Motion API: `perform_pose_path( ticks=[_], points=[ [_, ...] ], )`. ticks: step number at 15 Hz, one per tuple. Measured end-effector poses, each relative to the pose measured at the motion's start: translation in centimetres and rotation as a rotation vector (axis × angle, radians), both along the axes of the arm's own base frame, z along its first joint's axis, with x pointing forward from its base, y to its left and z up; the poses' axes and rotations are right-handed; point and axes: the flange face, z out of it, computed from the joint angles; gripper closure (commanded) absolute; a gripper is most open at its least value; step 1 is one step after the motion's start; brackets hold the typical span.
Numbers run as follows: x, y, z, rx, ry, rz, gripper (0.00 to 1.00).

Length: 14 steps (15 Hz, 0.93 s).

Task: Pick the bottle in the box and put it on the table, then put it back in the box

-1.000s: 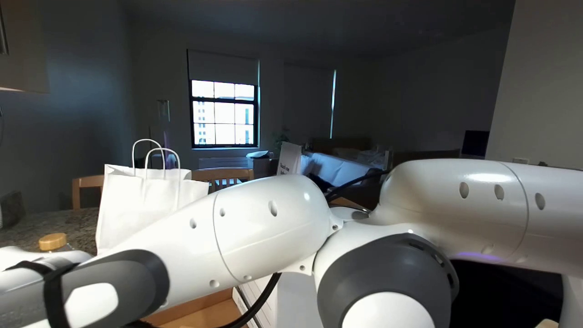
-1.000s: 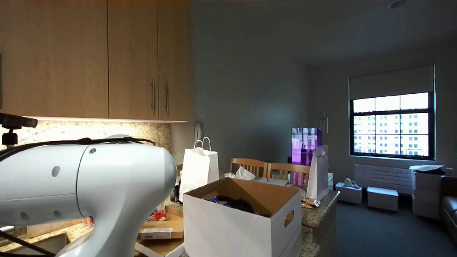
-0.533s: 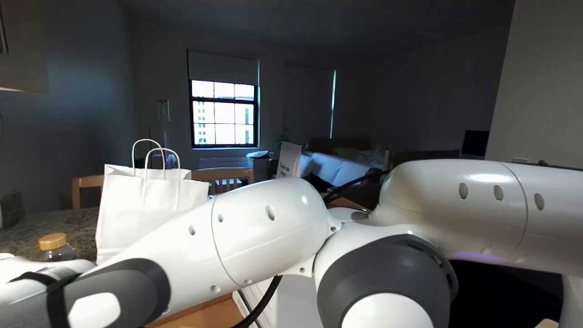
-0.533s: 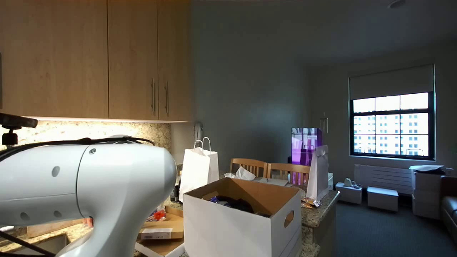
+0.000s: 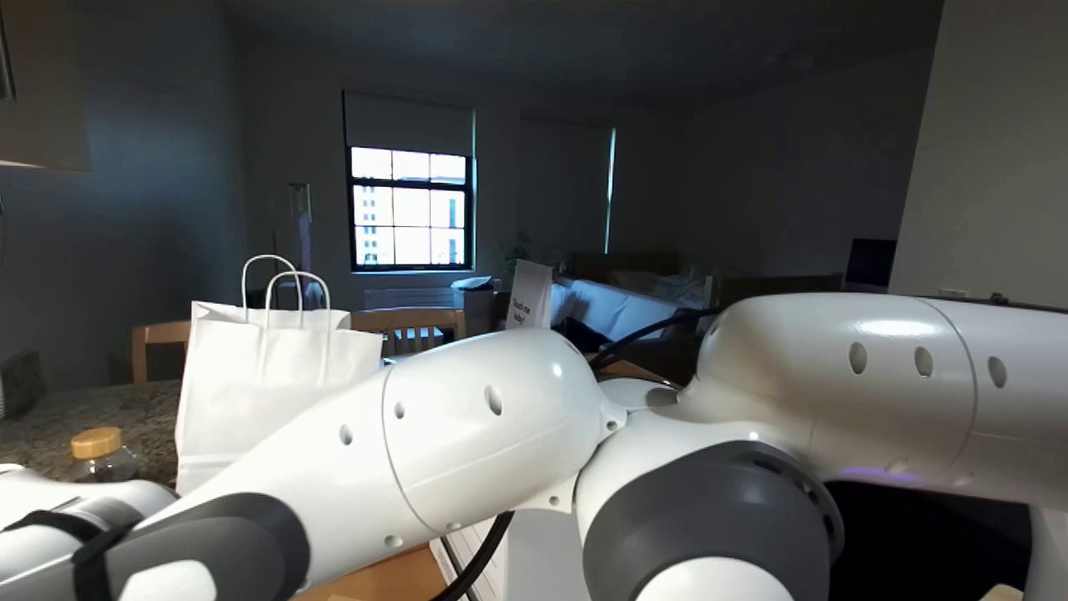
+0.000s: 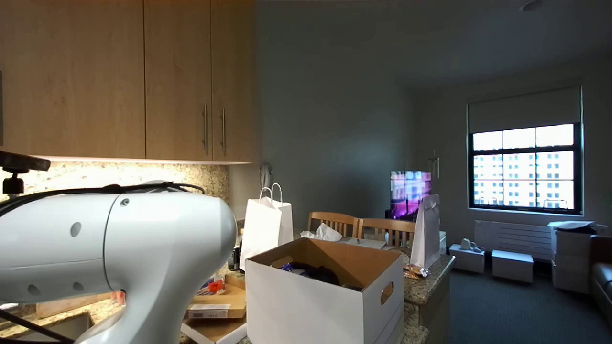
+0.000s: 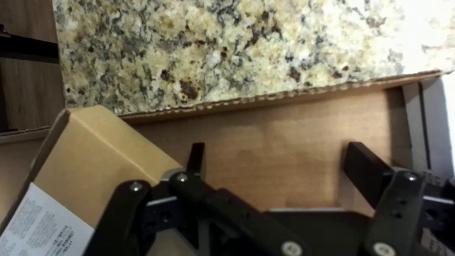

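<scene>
The box, a large white carton with a brown inside and an oval hand-hole [image 6: 306,306], stands open in an exterior view with dark and blue contents. The slim bluish bottle does not show in any view; I cannot tell whether it is inside. My gripper [image 7: 277,145] is open and empty in the wrist view, over the brown floor of a shallow cardboard tray [image 7: 256,124]. Its left finger is close to a small brown box [image 7: 106,153]; touching cannot be told. In both exterior views the gripper is hidden or out of frame. No light wooden table shows clearly.
A speckled stone counter [image 7: 213,53] borders the tray. A white paper bag [image 5: 259,376] and a jar with an orange lid [image 5: 97,443] stand near the arm. A red item [image 6: 216,286] lies beside the small box. White cardboard [image 7: 439,124] edges the tray's right end.
The arm has moved slightly down and left in an exterior view, showing more of the orange-lidded jar. The small brown box beside the carton seems to have shifted slightly.
</scene>
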Motion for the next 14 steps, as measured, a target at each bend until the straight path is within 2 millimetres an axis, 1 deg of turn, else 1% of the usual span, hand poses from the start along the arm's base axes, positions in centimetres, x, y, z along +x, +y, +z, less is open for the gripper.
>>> perform_pose_path(
  ticks=[8, 12, 13, 14],
  points=[
    [0.9, 0.7, 0.8, 0.056, -0.049, -0.014, 0.0],
    [1.5, 0.5, 0.7, 0.045, -0.09, -0.037, 0.0],
    [1.6, 0.4, 0.6, 0.038, -0.103, -0.043, 0.25],
    [1.7, 0.3, 0.5, 0.031, -0.112, -0.048, 0.26]
  ],
)
